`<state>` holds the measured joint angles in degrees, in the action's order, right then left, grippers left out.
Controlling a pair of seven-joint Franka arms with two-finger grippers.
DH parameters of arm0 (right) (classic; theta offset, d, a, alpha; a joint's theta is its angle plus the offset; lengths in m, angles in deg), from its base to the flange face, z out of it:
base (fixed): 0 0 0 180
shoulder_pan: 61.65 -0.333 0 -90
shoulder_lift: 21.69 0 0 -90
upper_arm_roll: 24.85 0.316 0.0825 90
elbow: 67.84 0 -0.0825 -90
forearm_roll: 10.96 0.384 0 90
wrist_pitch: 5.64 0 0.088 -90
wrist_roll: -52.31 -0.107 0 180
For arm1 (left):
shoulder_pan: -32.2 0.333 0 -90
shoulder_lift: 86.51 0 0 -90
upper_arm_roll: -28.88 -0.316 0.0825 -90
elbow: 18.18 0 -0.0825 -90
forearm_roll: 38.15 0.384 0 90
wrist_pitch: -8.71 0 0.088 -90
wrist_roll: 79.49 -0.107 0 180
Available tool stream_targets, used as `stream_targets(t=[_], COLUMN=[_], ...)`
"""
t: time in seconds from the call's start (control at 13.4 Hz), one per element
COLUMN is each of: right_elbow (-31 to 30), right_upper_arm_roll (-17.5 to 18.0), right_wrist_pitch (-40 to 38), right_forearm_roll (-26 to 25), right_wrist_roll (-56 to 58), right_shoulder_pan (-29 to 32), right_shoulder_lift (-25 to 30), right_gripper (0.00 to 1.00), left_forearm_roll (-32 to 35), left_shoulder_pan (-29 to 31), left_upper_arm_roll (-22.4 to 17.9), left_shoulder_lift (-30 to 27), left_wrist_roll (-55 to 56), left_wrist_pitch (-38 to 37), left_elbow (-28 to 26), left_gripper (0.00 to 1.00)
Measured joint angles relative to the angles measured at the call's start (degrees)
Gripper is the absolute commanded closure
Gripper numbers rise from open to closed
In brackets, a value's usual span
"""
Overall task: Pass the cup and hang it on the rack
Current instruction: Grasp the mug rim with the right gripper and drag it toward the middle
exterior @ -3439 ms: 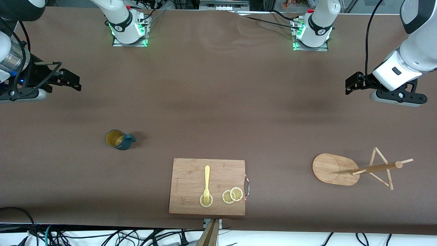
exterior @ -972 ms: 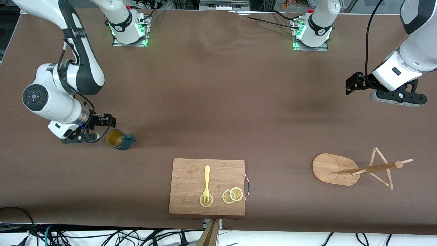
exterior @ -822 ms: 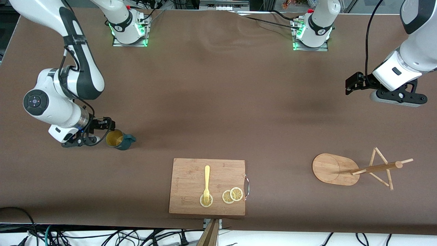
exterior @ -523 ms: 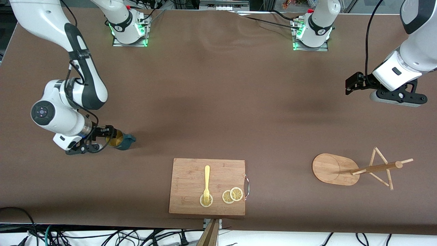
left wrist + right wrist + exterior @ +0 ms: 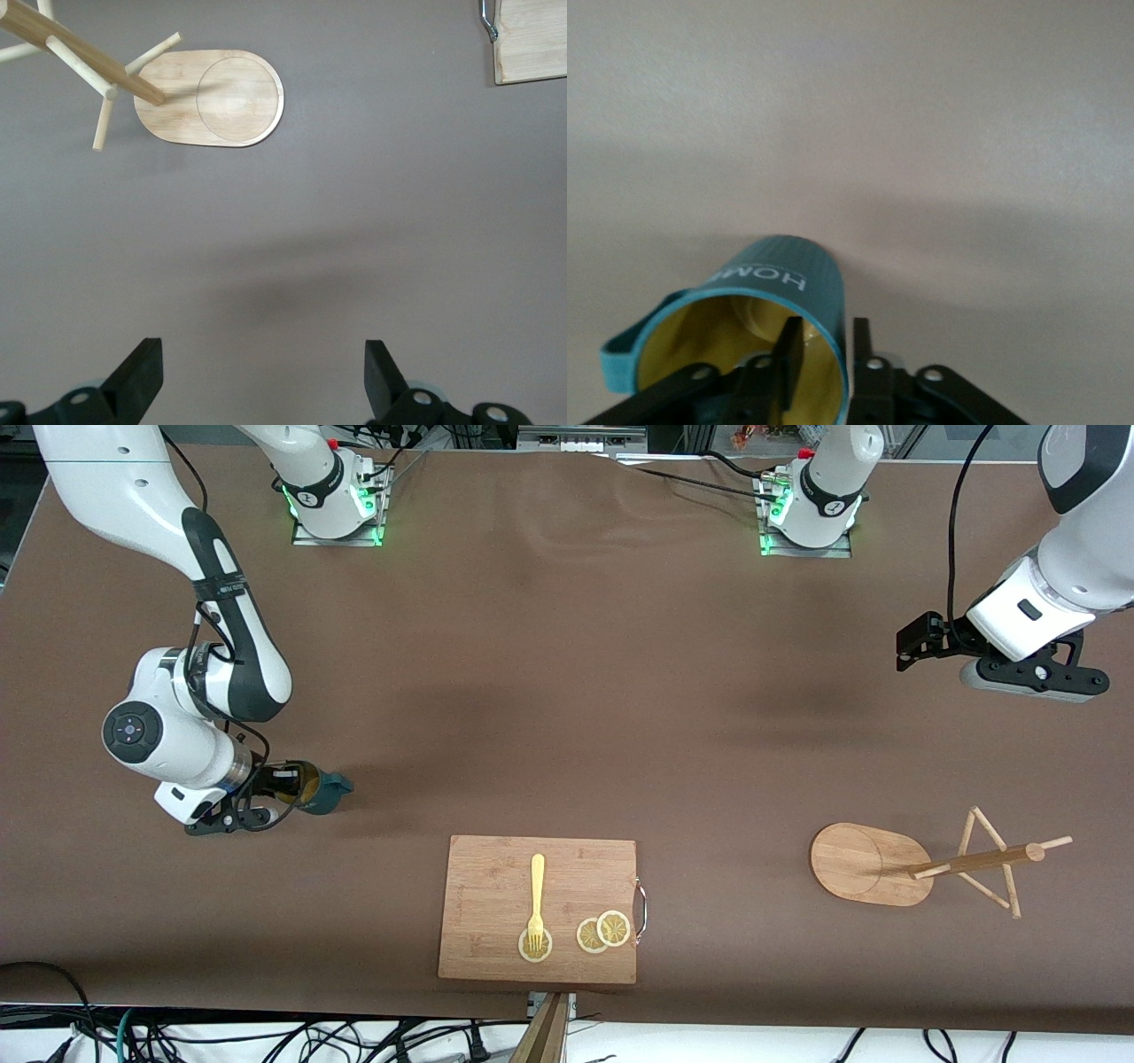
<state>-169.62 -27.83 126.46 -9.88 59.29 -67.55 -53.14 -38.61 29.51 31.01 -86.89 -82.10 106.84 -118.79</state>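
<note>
Right gripper [image 5: 824,354] is closing on the cup [image 5: 775,297] rim, lettering legible only from its wrist; left gripper [image 5: 257,381] waits spread.

White capitals on the cup's [image 5: 775,297] ribbed teal outside, apparently "HOM", cut off by the rim

We see the right arm reaching down from its base to its own end of the surface, the wrist bent low. The right hand [image 5: 282,783] is at the cup [image 5: 321,789], and its two fingers [image 5: 862,359] are closing on the cup wall, one inside and one outside. The left arm waits, raised over its end of the surface. The left hand [image 5: 263,376] has its fingers spread wide, with nothing between them.
</note>
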Motion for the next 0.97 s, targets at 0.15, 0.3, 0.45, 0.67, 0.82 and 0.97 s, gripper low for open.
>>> stream_targets(t=[0.15,0.3,0.45,0.67,0.82,0.97], right_elbow=[0.55,1.32,4.23,10.52,11.50,11.74], right_upper_arm_roll=[0.29,0.57,0.72,0.99,1.29,1.48], right_wrist_pitch=[-0.16,-1.29,-5.96,-12.63,-13.04,-10.93], right_forearm_roll=[0.10,0.17,0.17,0.27,1.31,3.62], right_wrist_roll=[-0.49,-3.86,-9.60,-19.31,-26.51,-33.19], right_shoulder_pan=[-1.11,-3.70,-7.30,-13.99,-19.78,-26.15], right_shoulder_lift=[-0.01,-0.02,0.00,0.09,-0.06,-1.12], right_gripper=[1.00,1.00,1.00,1.00,1.00,1.00], left_forearm_roll=[0.00,0.00,0.00,0.00,0.00,0.00], left_shoulder_pan=[0.00,0.00,0.00,0.00,0.00,0.00], left_upper_arm_roll=[0.00,0.00,0.00,0.00,0.00,0.00], left_shoulder_lift=[0.00,0.00,0.02,0.05,0.07,0.08], left_wrist_roll=[0.17,0.26,0.33,0.37,0.38,0.40], left_wrist_pitch=[0.00,0.00,0.00,0.00,0.00,0.00], left_elbow=[0.00,0.00,0.00,0.00,0.00,0.00], left_gripper=[0.00,0.00,0.00,0.00,0.00,0.00])
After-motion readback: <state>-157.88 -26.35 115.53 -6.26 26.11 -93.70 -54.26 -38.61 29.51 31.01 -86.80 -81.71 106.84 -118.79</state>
